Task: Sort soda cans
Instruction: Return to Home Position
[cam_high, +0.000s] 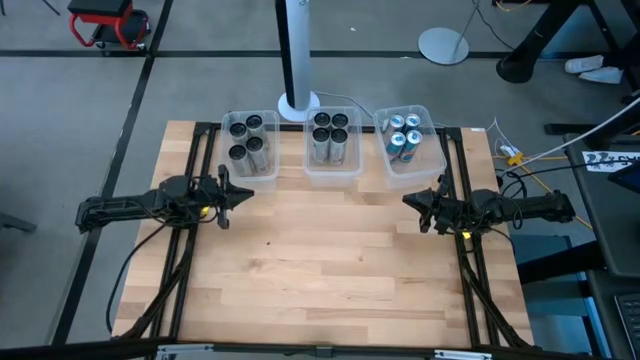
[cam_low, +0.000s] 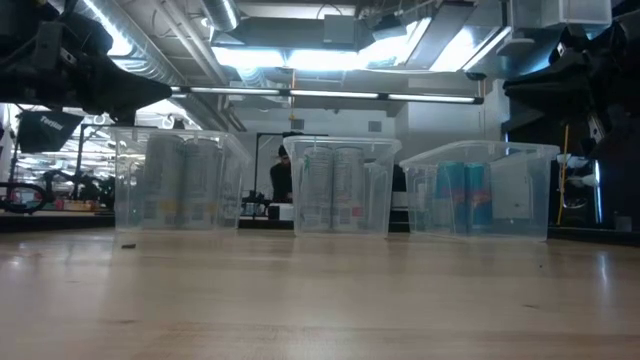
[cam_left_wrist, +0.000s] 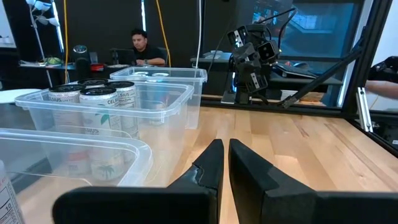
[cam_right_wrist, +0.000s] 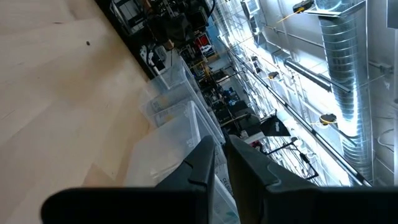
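Three clear bins stand in a row at the table's far edge, each holding several upright soda cans that rest on their bases. The left bin (cam_high: 250, 143) holds dark-topped cans (cam_low: 180, 182). The middle bin (cam_high: 332, 140) holds pale cans (cam_left_wrist: 102, 106). The right bin (cam_high: 408, 143) holds blue-and-silver cans (cam_low: 465, 195). My left gripper (cam_high: 250, 194) (cam_left_wrist: 225, 144) hovers level near the left bin's near side, shut on nothing. My right gripper (cam_high: 407, 200) (cam_right_wrist: 221, 140) hovers level near the right bin's near side, also shut on nothing.
Bare wooden tabletop (cam_high: 320, 260) spreads between the arms and toward the near edge. Black frame rails (cam_high: 185, 270) run along both sides. A white pole base (cam_high: 298, 102) stands behind the bins. A person (cam_left_wrist: 142, 46) sits beyond the table.
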